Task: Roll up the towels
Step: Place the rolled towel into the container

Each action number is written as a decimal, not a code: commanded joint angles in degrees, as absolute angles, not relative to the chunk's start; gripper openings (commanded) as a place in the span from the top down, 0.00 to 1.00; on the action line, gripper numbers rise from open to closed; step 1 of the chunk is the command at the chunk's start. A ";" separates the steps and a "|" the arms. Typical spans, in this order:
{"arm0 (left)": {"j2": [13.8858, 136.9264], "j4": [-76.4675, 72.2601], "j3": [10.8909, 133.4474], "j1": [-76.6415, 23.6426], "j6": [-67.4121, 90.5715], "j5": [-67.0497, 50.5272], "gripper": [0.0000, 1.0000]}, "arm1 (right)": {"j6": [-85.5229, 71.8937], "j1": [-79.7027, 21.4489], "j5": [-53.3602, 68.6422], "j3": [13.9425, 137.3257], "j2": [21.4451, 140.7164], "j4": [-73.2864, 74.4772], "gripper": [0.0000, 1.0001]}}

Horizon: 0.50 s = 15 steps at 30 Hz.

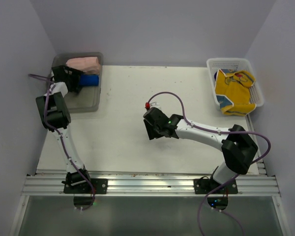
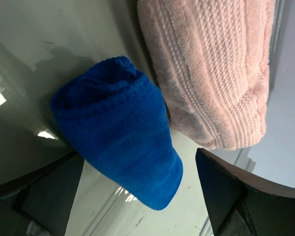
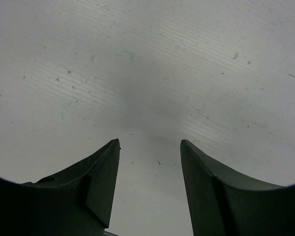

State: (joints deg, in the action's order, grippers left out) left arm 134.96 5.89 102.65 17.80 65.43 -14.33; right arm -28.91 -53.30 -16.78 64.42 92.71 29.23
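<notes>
A rolled blue towel (image 1: 91, 80) lies in a clear plastic bin (image 1: 84, 106) at the back left, next to a rolled pink towel (image 1: 83, 64). My left gripper (image 1: 77, 78) reaches into the bin. In the left wrist view the jaws stand wide apart, with the near end of the blue towel (image 2: 118, 128) between them and untouched; the pink towel (image 2: 211, 64) lies against its right side. My left gripper (image 2: 139, 155) is open. My right gripper (image 1: 151, 132) hovers open and empty over bare tabletop (image 3: 150, 142). A crumpled yellow towel (image 1: 234, 91) fills a white basket (image 1: 227, 60).
The white basket stands at the back right corner. Grey walls close in the table on the left, back and right. An aluminium rail (image 1: 147, 184) runs along the near edge, where both arm bases are bolted.
</notes>
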 commanded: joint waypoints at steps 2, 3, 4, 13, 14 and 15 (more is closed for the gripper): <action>130.78 11.95 104.76 16.88 61.35 -10.72 0.01 | -29.27 -53.26 -16.87 66.62 91.41 29.79 0.43; 130.61 11.87 104.50 16.79 61.35 -10.98 0.01 | -29.18 -53.26 -16.79 66.62 91.41 29.88 0.43; 130.52 11.78 104.50 16.70 61.52 -11.25 0.01 | -29.18 -53.26 -16.79 66.80 91.41 29.97 0.43; 135.60 4.93 106.08 16.09 64.07 -13.54 0.02 | -29.18 -53.26 -16.79 67.06 91.93 29.97 0.43; 136.31 4.83 106.69 16.00 63.90 -13.36 0.01 | -29.09 -53.26 -16.87 67.15 91.85 30.06 0.43; 137.01 4.75 108.09 16.08 63.90 -13.53 0.02 | -29.00 -53.26 -16.87 67.06 91.67 30.15 0.43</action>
State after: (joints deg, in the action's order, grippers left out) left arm 134.93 8.14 104.14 16.45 63.88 -13.45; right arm -28.91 -53.30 -16.78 64.82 92.73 29.43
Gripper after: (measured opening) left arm 0.987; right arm 0.564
